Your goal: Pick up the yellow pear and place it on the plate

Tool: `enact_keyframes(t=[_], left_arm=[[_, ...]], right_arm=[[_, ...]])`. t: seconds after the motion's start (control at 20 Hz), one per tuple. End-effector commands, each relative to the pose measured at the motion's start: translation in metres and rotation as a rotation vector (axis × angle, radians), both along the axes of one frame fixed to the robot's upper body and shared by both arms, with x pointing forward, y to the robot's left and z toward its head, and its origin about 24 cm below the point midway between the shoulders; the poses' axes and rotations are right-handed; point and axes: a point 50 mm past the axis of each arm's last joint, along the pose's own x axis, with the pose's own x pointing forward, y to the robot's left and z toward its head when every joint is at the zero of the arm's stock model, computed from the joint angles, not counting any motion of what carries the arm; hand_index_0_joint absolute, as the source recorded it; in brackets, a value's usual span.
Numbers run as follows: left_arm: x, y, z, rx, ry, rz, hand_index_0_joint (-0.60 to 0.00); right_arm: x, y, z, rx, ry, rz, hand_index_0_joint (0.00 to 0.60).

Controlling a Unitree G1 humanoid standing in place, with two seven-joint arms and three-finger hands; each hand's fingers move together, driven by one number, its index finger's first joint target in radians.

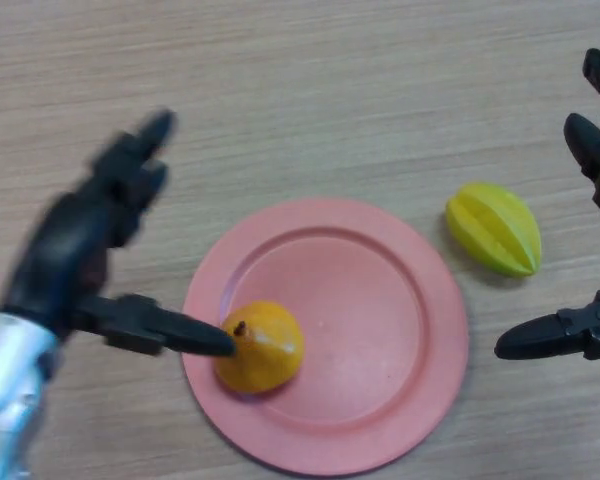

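The yellow pear (262,347) lies on the pink plate (370,330), near its left rim, stem end pointing left. My left hand (80,250) is open just left of the plate. Its thumb tip reaches the pear's stem end and its fingers are spread up and away from the fruit. My right hand (580,330) is open at the right edge of the view, apart from the plate, with its thumb pointing left and its fingers showing higher up.
A yellow-green ridged star fruit (495,228) lies on the wooden table (300,90) just right of the plate, between the plate and my right hand.
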Motion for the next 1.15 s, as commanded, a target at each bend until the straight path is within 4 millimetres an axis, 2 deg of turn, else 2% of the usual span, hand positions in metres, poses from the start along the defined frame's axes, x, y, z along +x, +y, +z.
enact_keyframes(t=[0.05,0.2,0.4,0.65,0.9,1.15], left_arm=[[-0.011,0.014,0.045,0.027,-0.272,0.039,0.0],[-0.02,0.033,0.067,0.012,-0.388,0.105,0.0],[-0.028,0.047,0.071,0.023,-0.417,0.162,0.0],[-0.028,0.042,0.078,0.039,-0.46,0.16,0.0],[-0.029,0.035,0.084,0.098,-0.52,0.146,0.0],[-0.025,0.034,0.09,0.114,-0.535,0.159,0.0]], right_arm=[[-0.009,0.002,0.028,-0.029,-0.215,0.038,0.0],[-0.002,0.005,0.028,-0.051,-0.247,0.054,0.0],[0.004,0.011,0.024,-0.022,-0.201,0.11,0.0],[0.01,0.008,0.022,-0.077,-0.251,0.087,0.0],[0.012,0.008,0.015,-0.117,-0.229,0.096,0.0],[0.012,0.006,0.017,-0.081,-0.204,0.109,0.0]])
